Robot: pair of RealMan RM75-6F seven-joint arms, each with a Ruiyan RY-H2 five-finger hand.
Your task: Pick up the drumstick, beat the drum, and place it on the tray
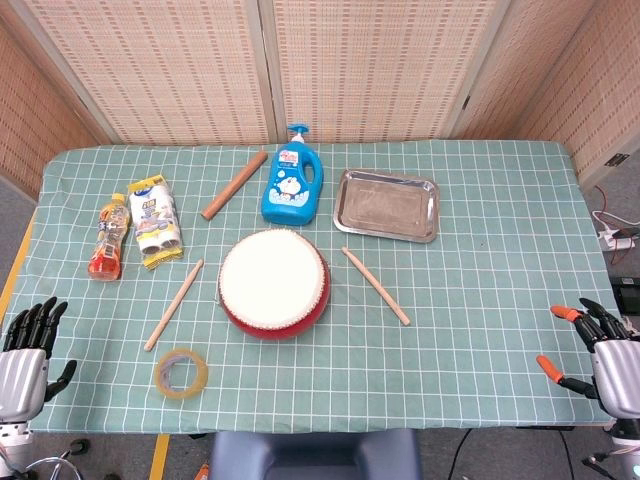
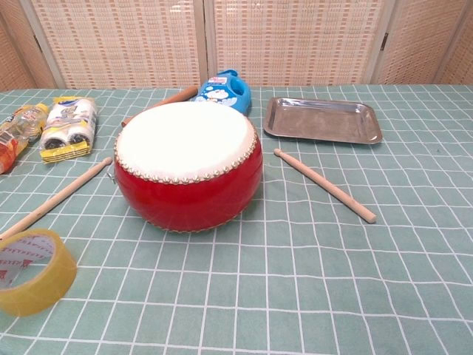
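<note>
Woven screens stand behind your surface [image 1: 480,330], which wears a green checked cloth. At the far left your left hand [image 1: 25,355] hangs off the near corner, fingers [image 1: 38,318] apart and holding nothing. Just inboard of it, toward the back, you have an orange drink bottle [image 1: 108,238] lying beside a yellow-labelled packet [image 1: 155,222]. Nearer you sits a roll of yellow tape [image 1: 181,373], and one drumstick [image 1: 174,304] lies slanted between the tape and the packet, just left of the drum and apart from it. A thicker brown wooden rod [image 1: 235,185] lies diagonally behind that.

In the middle you see the red drum [image 1: 273,282] with its white skin facing up, and a blue bottle with a pump top [image 1: 292,185] lying behind it. To the drum's right a second drumstick [image 1: 375,285] lies slanted on the cloth, near the drum but not touching. Behind it the steel tray [image 1: 388,204] holds nothing.

At the far right your right hand [image 1: 605,350] hovers at the near edge, its orange-tipped fingers [image 1: 566,314] spread, with nothing in them, well apart from both sticks.
</note>
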